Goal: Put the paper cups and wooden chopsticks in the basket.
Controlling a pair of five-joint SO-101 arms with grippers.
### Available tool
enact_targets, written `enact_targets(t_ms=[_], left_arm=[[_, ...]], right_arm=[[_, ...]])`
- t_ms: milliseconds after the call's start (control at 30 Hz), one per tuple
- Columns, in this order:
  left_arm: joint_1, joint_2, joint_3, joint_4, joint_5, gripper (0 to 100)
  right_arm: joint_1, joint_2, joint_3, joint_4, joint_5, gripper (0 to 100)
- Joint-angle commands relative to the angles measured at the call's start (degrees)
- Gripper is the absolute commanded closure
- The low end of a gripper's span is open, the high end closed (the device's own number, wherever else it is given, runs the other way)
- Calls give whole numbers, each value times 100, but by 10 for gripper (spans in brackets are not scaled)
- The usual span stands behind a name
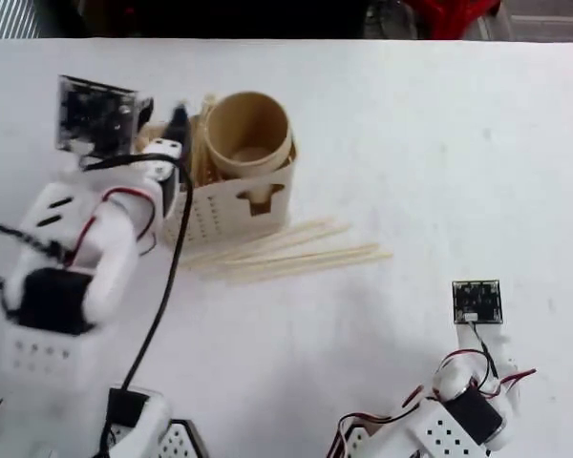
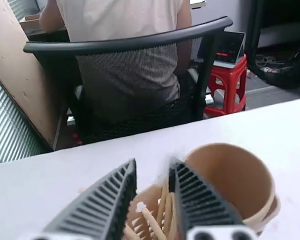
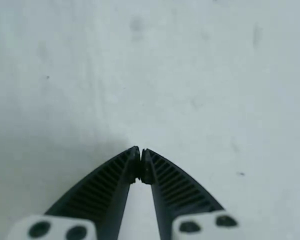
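Note:
A white perforated basket [image 1: 231, 212] stands at the table's back left, with a tan paper cup [image 1: 248, 132] in it and some wooden chopsticks [image 1: 202, 143] upright beside the cup. A loose bundle of chopsticks [image 1: 291, 253] lies on the table just in front of the basket. My left gripper [image 2: 152, 172] hovers open over the basket's left part, above the chopsticks [image 2: 152, 222] inside and beside the cup [image 2: 235, 180]. My right gripper [image 3: 140, 159] is shut on nothing, low over bare table at the front right.
The left arm [image 1: 76, 258] and its black cable [image 1: 162, 286] stand left of the basket. The right arm's base [image 1: 458, 410] sits at the front right edge. Beyond the table's far edge is a black chair [image 2: 130, 75] with a seated person.

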Motion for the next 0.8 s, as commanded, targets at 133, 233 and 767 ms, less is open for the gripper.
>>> enact_targets(t_ms=[133, 233, 767], left_arm=[[1121, 198, -2259, 2092, -404, 894], [2009, 699, -2400, 2725, -914, 894], [2782, 6193, -2453, 2171, -2743, 890]], right_arm=[[22, -92, 44, 48, 0, 981], [22, -92, 44, 48, 0, 981], [22, -92, 44, 48, 26, 981]])
